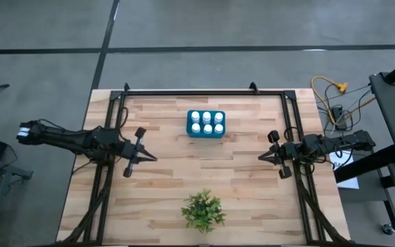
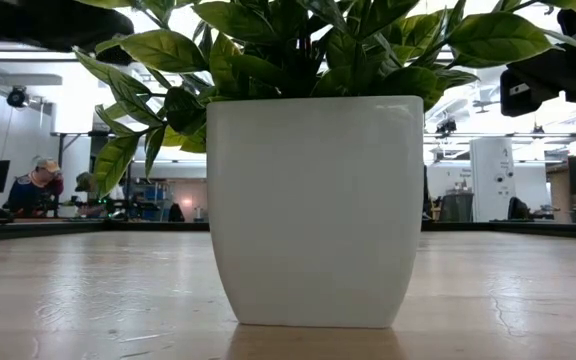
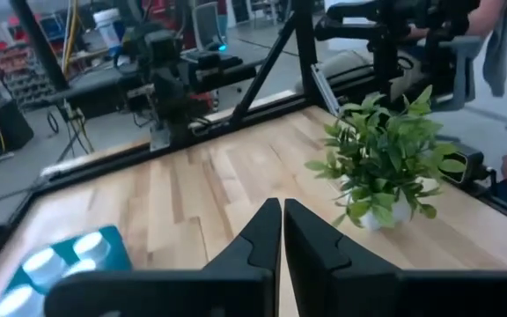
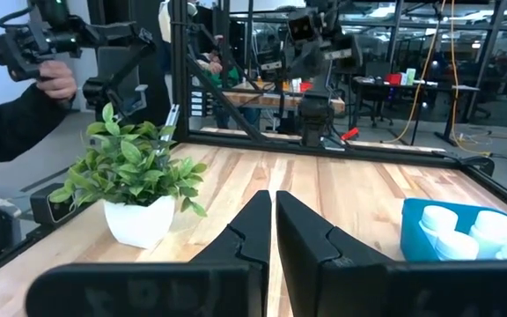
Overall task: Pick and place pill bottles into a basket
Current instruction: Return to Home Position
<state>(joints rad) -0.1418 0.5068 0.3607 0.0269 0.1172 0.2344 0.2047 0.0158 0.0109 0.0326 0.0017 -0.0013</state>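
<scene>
Six pill bottles (image 1: 207, 127) in basket (image 1: 206, 136), counted overhead

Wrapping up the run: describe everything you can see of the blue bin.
The small teal-blue rectangular plastic bin with rounded corners sits upright on the light wooden table, centred between its sides, toward the high view's upper edge. Six white-capped pill bottles stand inside in two rows of three, filling it. Nothing else touches it.

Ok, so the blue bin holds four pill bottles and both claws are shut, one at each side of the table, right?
Not quite: the high view shows six pill bottles in the blue bin, not four. The rest holds: the left claw and right claw are shut, one at each side of the table.
</scene>
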